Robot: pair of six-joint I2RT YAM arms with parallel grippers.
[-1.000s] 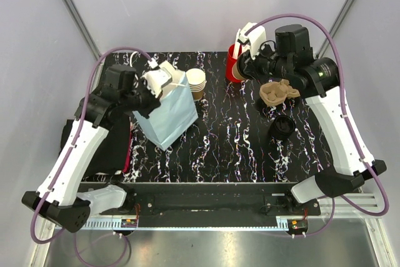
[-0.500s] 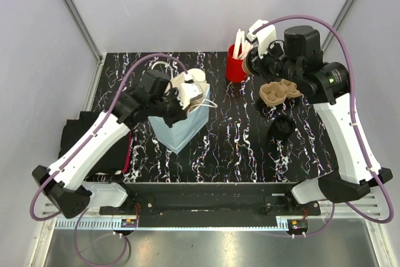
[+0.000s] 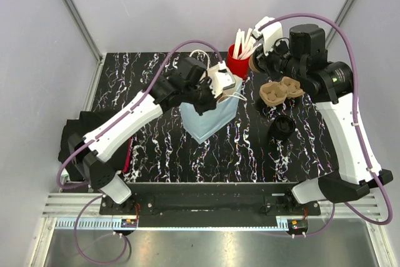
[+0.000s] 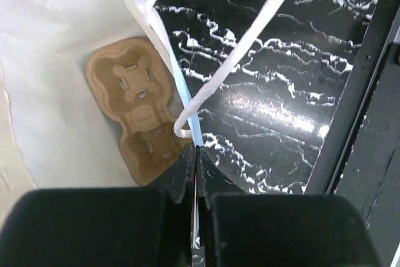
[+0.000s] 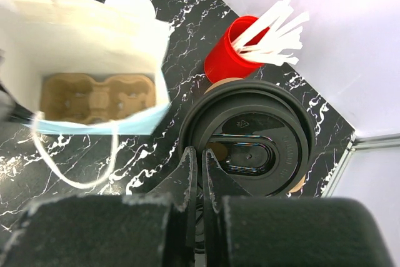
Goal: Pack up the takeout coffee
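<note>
The takeout coffee, a brown paper cup under a black lid, hangs in the air beside the red cup, and my right gripper is shut on the lid's near rim. From above, that right gripper is at the back right with the coffee mostly hidden under it. My left gripper is shut on the rim of a light-blue paper bag. The bag stands open at the table's middle. A brown cardboard carrier lies flat on the bag's floor.
A red cup of white sticks stands just left of the right gripper. Under the right arm lies a second cardboard carrier, and a stack of black lids sits nearer to me. A white-rimmed cup shows behind the bag.
My left arm has swung right, dragging the bag from the table's left to its middle. The right gripper has lifted a little to the right with the coffee.
</note>
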